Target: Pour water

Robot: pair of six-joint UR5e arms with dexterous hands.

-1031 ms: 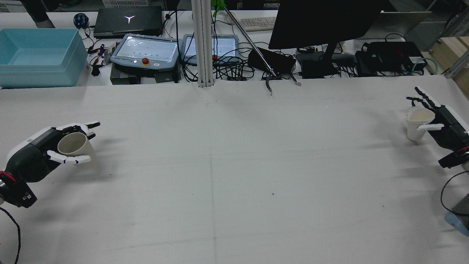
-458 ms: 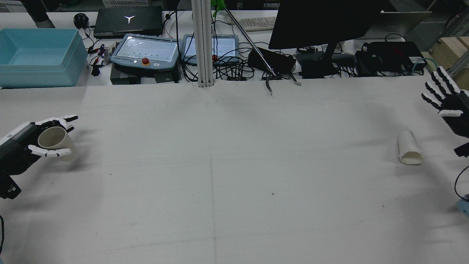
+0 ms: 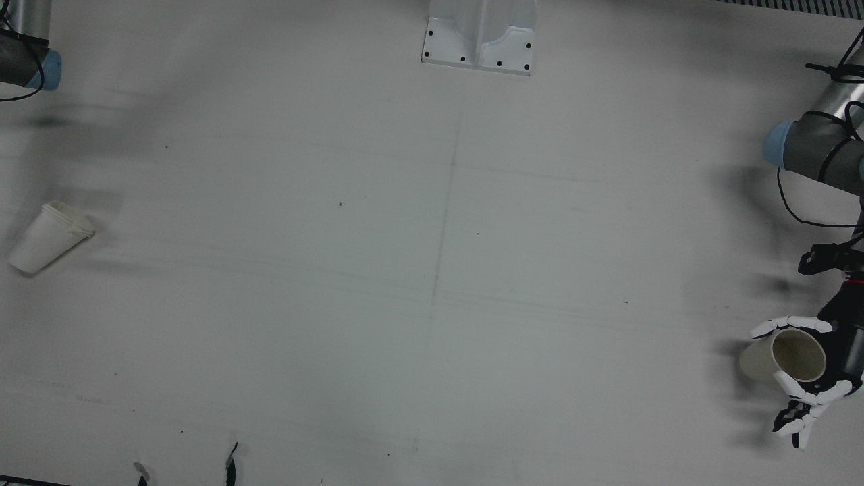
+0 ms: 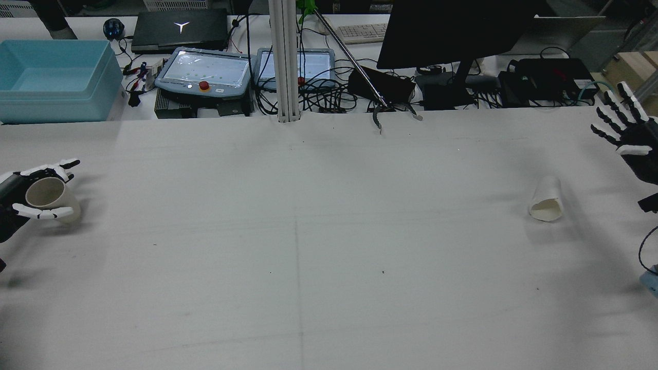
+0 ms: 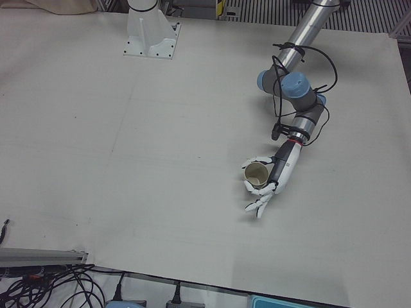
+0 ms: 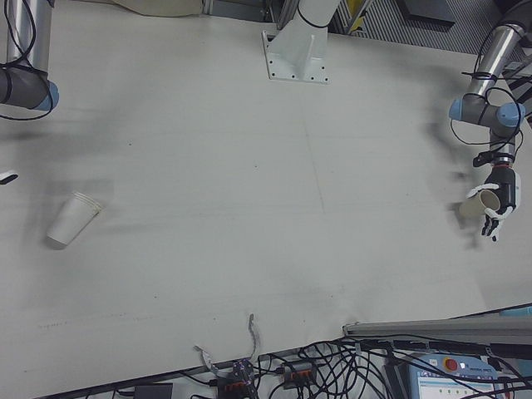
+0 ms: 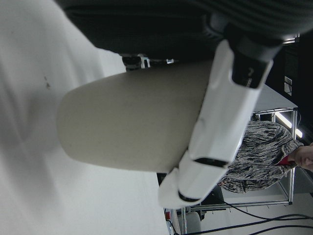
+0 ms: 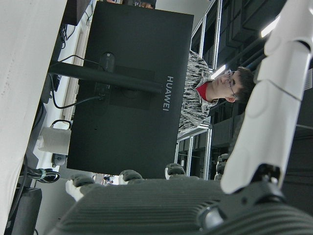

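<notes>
Beige cup inside left hand

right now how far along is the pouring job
The pouring looks over. In hand: the left hand holds the tan cup upright near the table's edge. The white cup lies tipped on its side on the table, apart from the right hand, which is raised with fingers spread, holding nothing. Left: set the tan cup down and let go.

Front cam looks nearly straight down on the table, rear cam sits high behind facing the cluttered far edge, both catching the tipped cup, while hand cams ride close, sideways.
</notes>
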